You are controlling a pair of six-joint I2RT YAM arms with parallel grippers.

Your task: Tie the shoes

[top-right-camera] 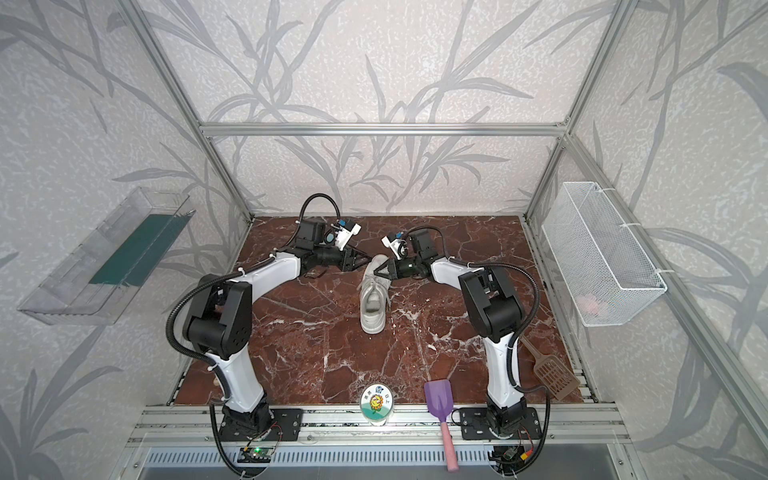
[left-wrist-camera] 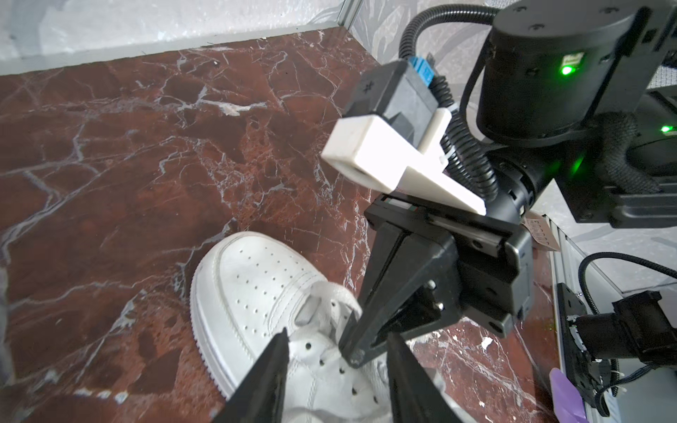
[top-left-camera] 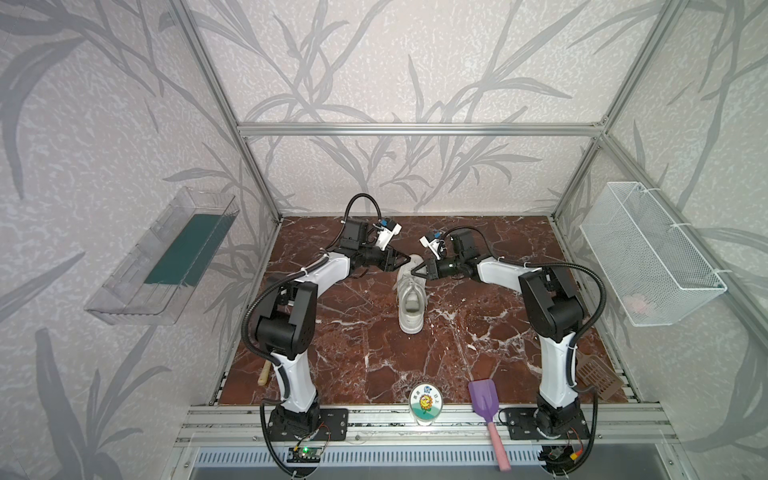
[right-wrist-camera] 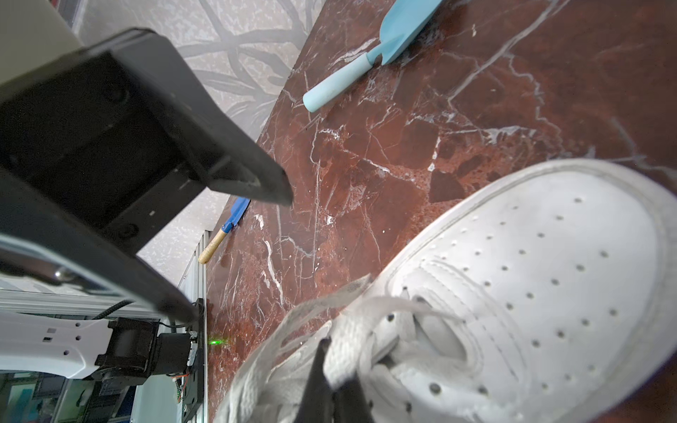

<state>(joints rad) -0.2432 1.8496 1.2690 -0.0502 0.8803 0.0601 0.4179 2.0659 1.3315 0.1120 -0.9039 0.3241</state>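
Note:
A single white sneaker [top-left-camera: 411,303] [top-right-camera: 374,307] stands on the marble floor, toe toward the back wall, its white laces [right-wrist-camera: 293,322] lying loose over the tongue. Both grippers meet above its toe end. My right gripper [top-left-camera: 415,272] [right-wrist-camera: 335,362] is shut, with a strip of white lace pinched between its black fingertips. My left gripper [top-left-camera: 404,259] [left-wrist-camera: 339,333] hangs open over the eyelet rows, holding nothing. The left wrist view shows the right gripper's closed tip [left-wrist-camera: 353,357] between my left fingers [left-wrist-camera: 278,362]. The shoe's toe [left-wrist-camera: 252,278] shows just beyond them.
A purple scoop with a pink handle [top-left-camera: 484,401], a round jar with a flower lid [top-left-camera: 426,403] and a brown slotted scoop [top-left-camera: 596,376] lie near the front edge. A light blue scoop [right-wrist-camera: 384,40] lies by the left wall. A wire basket [top-left-camera: 648,253] hangs right, a clear tray [top-left-camera: 162,257] left.

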